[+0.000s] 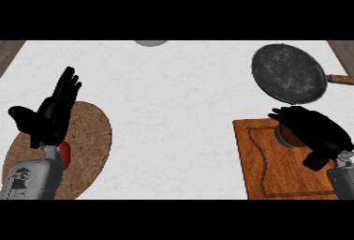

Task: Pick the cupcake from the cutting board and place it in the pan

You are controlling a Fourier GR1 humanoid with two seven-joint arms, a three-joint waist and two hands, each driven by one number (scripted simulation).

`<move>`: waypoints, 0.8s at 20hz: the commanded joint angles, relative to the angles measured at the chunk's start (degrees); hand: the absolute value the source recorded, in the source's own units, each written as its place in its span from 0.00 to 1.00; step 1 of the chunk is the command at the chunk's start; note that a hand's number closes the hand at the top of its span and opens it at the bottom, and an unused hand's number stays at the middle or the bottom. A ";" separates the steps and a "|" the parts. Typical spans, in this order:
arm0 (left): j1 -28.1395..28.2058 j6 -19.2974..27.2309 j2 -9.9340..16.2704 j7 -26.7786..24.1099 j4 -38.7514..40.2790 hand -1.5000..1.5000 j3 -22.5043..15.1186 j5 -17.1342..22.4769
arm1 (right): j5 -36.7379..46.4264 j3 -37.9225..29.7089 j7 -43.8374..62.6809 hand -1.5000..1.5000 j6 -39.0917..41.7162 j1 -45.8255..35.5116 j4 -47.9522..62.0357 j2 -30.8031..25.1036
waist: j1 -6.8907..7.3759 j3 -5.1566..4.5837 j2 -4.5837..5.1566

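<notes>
The cupcake (287, 136) sits on the wooden cutting board (266, 168) at the lower right, mostly hidden; only its reddish top and grey wrapper edge show. My right hand (314, 131) lies over it with fingers still open. The dark round pan (288, 72) with a wooden handle (340, 79) rests on the counter just beyond the board, at the upper right. My left hand (52, 115) stands open at the left, fingers up, resting above a woven mat.
A round woven mat (90, 140) lies at the lower left, with a small red object (65, 154) partly hidden behind my left forearm. A grey rounded object (151, 42) peeks in at the far edge. White counter spreads between mat and board.
</notes>
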 commanded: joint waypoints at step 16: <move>-0.02 0.41 -1.03 0.63 -0.69 0.50 0.08 -1.19 | 3.45 10.72 14.33 1.00 12.02 4.47 -2.29 25.67 | -0.46 -0.07 -0.32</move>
